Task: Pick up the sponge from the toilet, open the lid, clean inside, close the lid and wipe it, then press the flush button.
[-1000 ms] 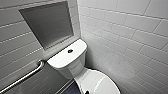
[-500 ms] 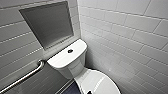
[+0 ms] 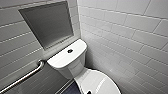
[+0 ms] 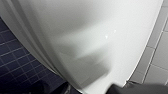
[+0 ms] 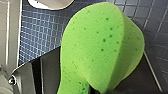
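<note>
Tight corner here: the toilet [image 3: 75, 65] sits with its tank backed against the tiled wall, the side wall [image 3: 130, 42] close along one flank and a grab rail [image 3: 25, 78] on the other. A strip of dark floor [image 3: 70, 88] is the open room beside the bowl. The toilet's long axis runs from the tank out away from the back wall. The lid [image 3: 98, 82] is down and flat, and the flush button [image 3: 70, 51] sits mid-tank-top.

Over to the right wrist view, the sponge [image 5: 100, 47] is up over blue mosaic floor, bent into a fold along its length, and the right end effector [image 5: 93, 90] is clamped on it at the pinched end. A white toilet edge shows beyond it.

The left wrist view looks close onto the glossy white curve of the toilet, with floor on one side and pale tiles on the other. Whether the left end effector [image 4: 100, 90] is apart or together, I cannot tell.
</note>
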